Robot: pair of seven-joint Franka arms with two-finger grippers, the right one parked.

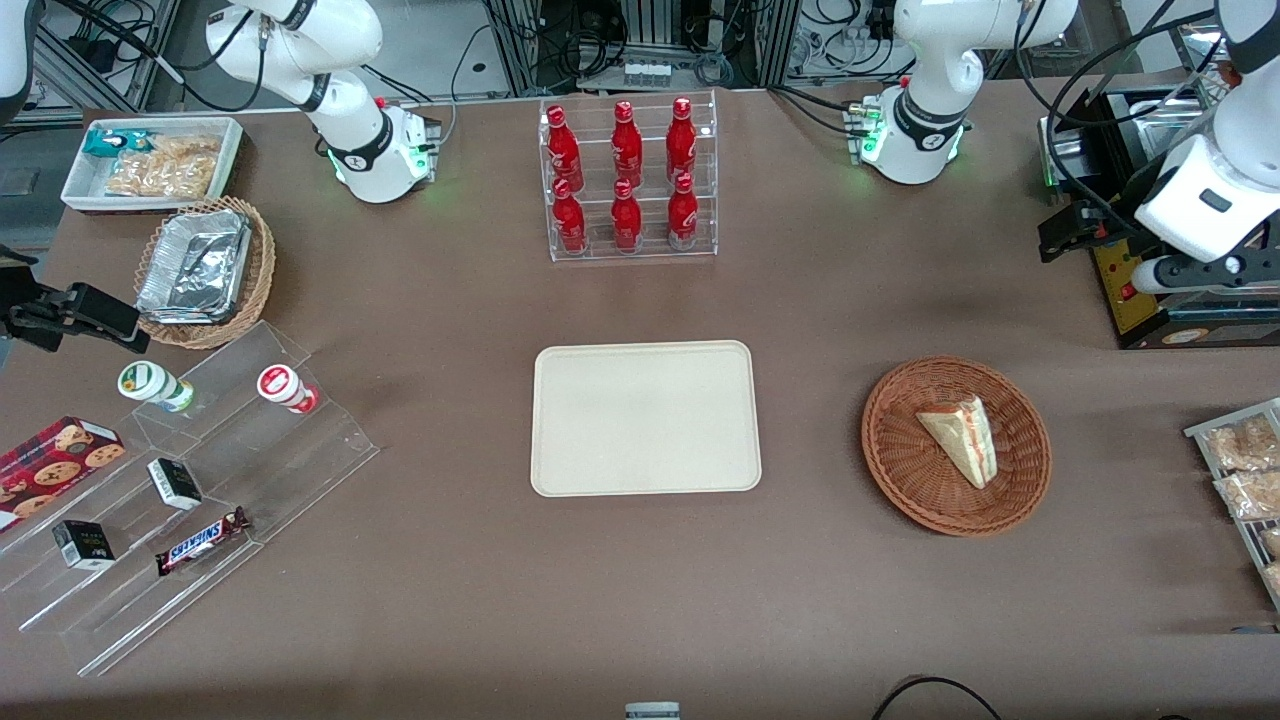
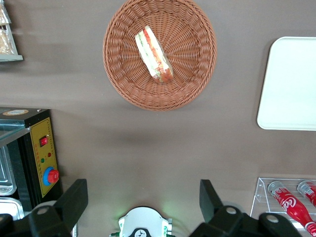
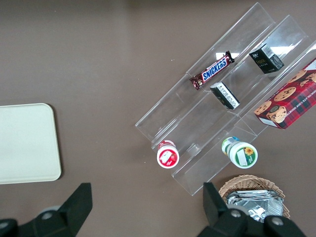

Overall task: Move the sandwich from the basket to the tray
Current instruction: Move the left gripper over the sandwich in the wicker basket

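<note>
The sandwich (image 1: 962, 437) (image 2: 154, 54), a pale bread wedge with red and green filling along its edge, lies in the round reddish-brown basket (image 1: 900, 440) (image 2: 187, 74). The cream tray (image 1: 645, 418) (image 2: 291, 84) (image 3: 24, 143) lies flat beside the basket, toward the parked arm's end, with nothing on it. My gripper (image 1: 1062, 232) (image 2: 143, 197) hangs high above the table, farther from the front camera than the basket and toward the working arm's end. Its fingers (image 2: 74, 197) stand wide open with only bare table between them.
A black control box (image 1: 1150, 300) (image 2: 42, 153) stands under the working arm. An acrylic rack of red bottles (image 1: 628, 180) stands farther from the front camera than the tray. Bagged snacks (image 1: 1245, 470) lie at the working arm's end. Acrylic steps with snacks (image 1: 180, 480) and a foil-filled basket (image 1: 205, 270) sit toward the parked arm's end.
</note>
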